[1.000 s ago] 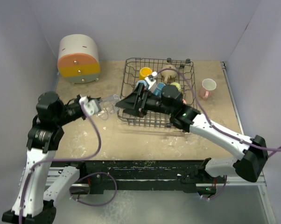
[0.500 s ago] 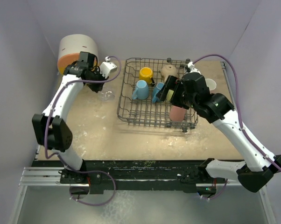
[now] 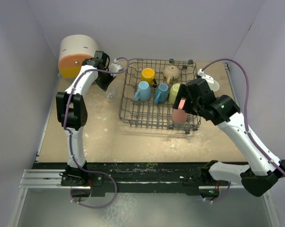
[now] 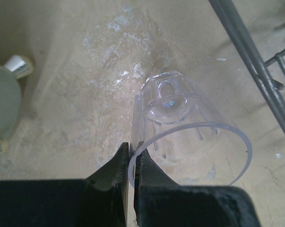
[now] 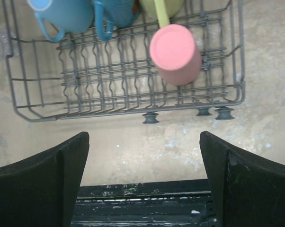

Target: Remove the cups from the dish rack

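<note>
Swinging off the blue mugs [image 3: 143,91], the right gripper [image 5: 143,142] had arrived above the salmon tumbler [image 5: 175,54], jaws spread wide and empty; I judged that the next pick. The left gripper [image 4: 131,156] stayed pinched on the rim of the clear glass [image 4: 180,123], outside the dish rack [image 3: 126,101], between its left wall and the drawer box [image 3: 76,54]. The tumbler stood near the rack's front right corner, open table [image 3: 147,146] beyond.
</note>
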